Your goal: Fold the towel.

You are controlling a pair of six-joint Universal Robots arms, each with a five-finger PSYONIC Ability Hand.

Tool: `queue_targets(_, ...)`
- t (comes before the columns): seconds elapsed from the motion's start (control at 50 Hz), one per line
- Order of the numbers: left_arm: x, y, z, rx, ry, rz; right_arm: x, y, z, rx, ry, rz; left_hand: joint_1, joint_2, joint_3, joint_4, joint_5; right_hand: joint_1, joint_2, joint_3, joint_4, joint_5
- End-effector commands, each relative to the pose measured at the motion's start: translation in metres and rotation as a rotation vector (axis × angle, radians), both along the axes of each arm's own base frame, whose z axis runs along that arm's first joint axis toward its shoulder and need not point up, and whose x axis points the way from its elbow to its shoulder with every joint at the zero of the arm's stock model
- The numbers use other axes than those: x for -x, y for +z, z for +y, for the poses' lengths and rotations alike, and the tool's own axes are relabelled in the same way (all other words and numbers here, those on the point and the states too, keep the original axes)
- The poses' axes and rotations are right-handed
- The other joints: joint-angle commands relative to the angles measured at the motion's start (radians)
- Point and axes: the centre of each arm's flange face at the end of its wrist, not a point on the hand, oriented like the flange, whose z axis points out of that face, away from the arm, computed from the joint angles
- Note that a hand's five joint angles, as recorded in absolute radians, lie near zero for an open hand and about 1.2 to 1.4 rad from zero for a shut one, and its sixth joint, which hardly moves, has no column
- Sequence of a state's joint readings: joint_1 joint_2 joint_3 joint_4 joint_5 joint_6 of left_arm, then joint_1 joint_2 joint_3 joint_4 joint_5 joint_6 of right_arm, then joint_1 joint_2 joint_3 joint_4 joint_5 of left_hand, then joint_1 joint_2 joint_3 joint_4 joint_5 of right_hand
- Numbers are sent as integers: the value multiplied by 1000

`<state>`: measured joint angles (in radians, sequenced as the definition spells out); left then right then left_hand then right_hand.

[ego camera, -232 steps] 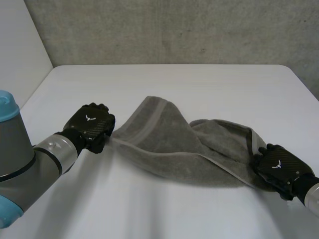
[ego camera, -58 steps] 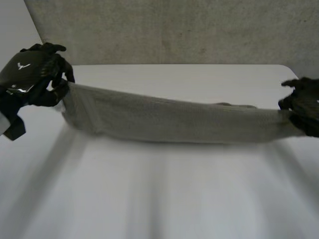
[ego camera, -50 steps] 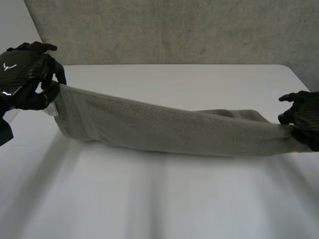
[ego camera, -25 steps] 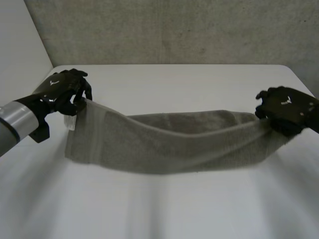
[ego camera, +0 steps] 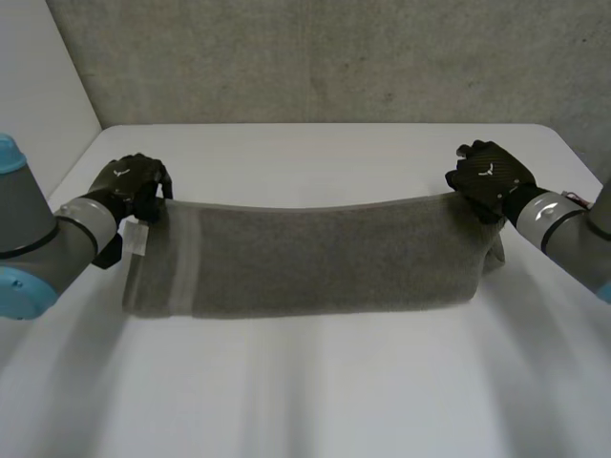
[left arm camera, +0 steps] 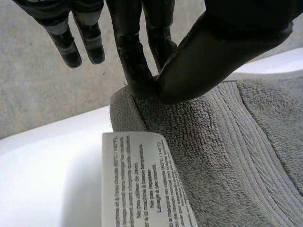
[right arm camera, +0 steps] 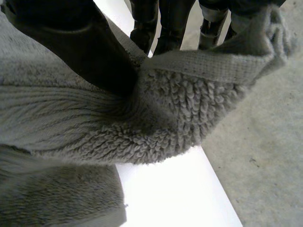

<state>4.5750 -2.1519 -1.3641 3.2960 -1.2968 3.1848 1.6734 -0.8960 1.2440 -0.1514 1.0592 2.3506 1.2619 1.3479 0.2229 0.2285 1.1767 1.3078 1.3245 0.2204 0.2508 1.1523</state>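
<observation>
Towel (ego camera: 305,258) hung stretched just above the table (ego camera: 315,391), lower edge touching it. Left hand (ego camera: 129,183) pinched its left top corner, and right hand (ego camera: 487,176) pinched its right. Spread only; the folding itself looked all left to do.

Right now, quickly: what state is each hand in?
Left hand: shut on a towel corner by its label.
Right hand: shut on the opposite corner.

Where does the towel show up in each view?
Head view: towel stretched between left hand and right hand.
Left wrist view: towel corner pinched at left hand's thumb, label beside.
Right wrist view: towel corner pinched under right hand's thumb.
Shared landmark: the white table.
</observation>
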Motion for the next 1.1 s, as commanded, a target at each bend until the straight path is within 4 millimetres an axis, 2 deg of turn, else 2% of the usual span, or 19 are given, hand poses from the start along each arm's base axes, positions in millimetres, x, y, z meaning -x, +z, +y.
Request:
queue_targets(0.02,8,-10,-8,-1,-14,-9,-1,-20,-20,38,-14,-1,134,48,-48,-54,45,89,72,-46,-76,69)
queue_targets(0.2,13,-19,-18,10,13,-25,-2,-41,-30,31,-8,0,134,48,-48,-54,45,89,72,-46,-76,69)
queue_targets(0.32,13,-17,-20,22,18,-21,-3,-38,-31,60,-11,-3,134,48,-48,-54,45,89,72,-46,-76,69)
queue_targets(0.36,14,-9,-18,39,15,-17,-5,-14,-26,100,3,-18,134,48,-48,-54,45,89,72,-46,-76,69)
queue_targets(0.38,14,-9,-18,39,15,-17,-5,-14,-26,101,3,-18,134,48,-48,-54,45,89,72,-46,-76,69)
queue_targets(0.42,12,11,-13,76,17,-10,-3,13,-16,124,15,-50,134,48,-48,-54,45,89,72,-46,-76,69)
queue_targets(0.44,12,11,-13,77,17,-10,-3,13,-16,124,15,-51,134,48,-48,-54,45,89,72,-46,-76,69)
queue_targets(0.48,12,23,-8,96,15,-5,-2,44,1,139,51,-97,134,48,-48,-54,45,89,72,-46,-76,69)
queue_targets(0.5,11,36,-2,118,13,4,-2,44,1,139,51,-97,134,48,-48,-54,45,89,72,-46,-76,69)
queue_targets(0.52,11,50,6,139,9,12,-2,61,13,150,82,-120,134,48,-48,-54,45,89,72,-46,-76,69)
queue_targets(0.54,11,50,6,139,9,12,-2,61,13,150,83,-120,134,48,-48,-54,45,89,72,-46,-76,69)
queue_targets(0.58,7,78,25,190,5,25,6,89,38,173,126,-145,134,48,-48,-54,45,89,72,-46,-76,69)
queue_targets(0.6,7,78,26,191,5,25,6,90,38,173,127,-145,134,48,-48,-54,45,89,72,-46,-76,69)
queue_targets(0.64,5,90,36,219,6,28,21,109,60,191,137,-143,134,48,-48,-54,45,89,72,-46,-76,69)
queue_targets(0.68,2,107,58,256,2,35,27,115,69,186,134,-142,134,48,-48,-54,45,89,72,-46,-76,69)
queue_targets(0.82,-3,109,96,249,-52,37,54,111,89,107,95,-96,134,48,-48,-54,45,89,72,-46,-76,69)
queue_targets(0.92,-7,91,119,183,-74,35,84,84,100,22,47,39,134,48,-48,-54,45,89,72,-46,-76,69)
queue_targets(1.06,-13,86,128,168,-59,32,87,67,118,-72,74,125,134,48,-48,-54,45,89,72,-46,-76,69)
queue_targets(1.1,-14,85,129,166,-59,32,85,53,119,-138,92,121,134,48,-48,-54,45,89,72,-46,-76,69)
